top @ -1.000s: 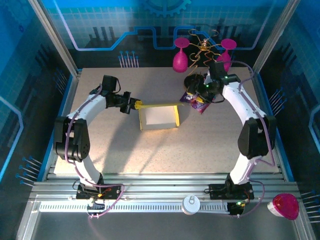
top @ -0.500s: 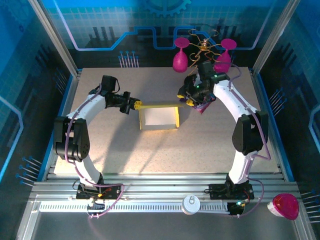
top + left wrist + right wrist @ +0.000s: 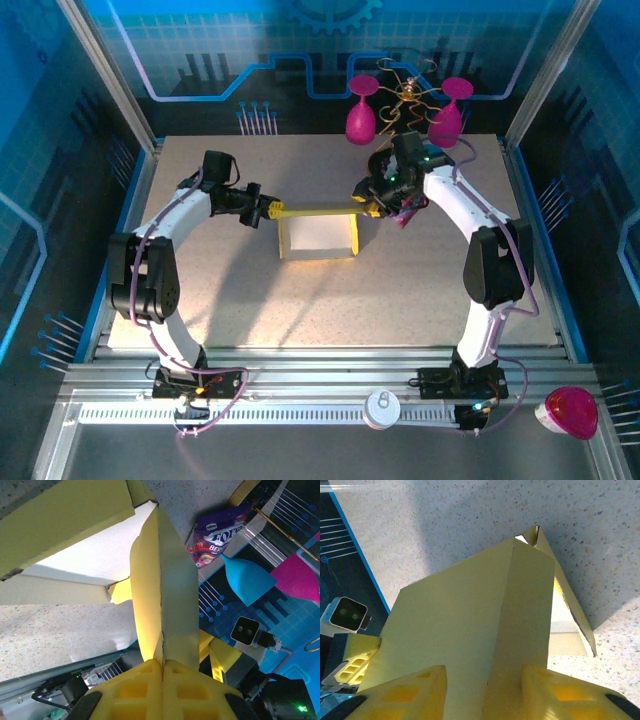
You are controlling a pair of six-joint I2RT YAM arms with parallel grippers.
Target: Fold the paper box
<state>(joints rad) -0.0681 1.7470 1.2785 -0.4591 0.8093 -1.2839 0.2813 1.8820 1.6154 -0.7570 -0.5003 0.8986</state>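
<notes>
The yellow, thin cardboard paper box (image 3: 318, 240) sits in the middle of the speckled grey table (image 3: 250, 300), open side up. Its long back flap (image 3: 320, 210) is held at one end and about to be held at the other, likely so it can be folded over evenly. The left end is pinched by the left gripper (image 3: 163, 662), whose jaws are shut tight on it. The right end is straddled by the right gripper (image 3: 482, 672). Its jaws stand apart around the card, and the card is not yet squeezed. Just behind, a crinkly purple snack packet (image 3: 220, 530) is seen lying.
</notes>
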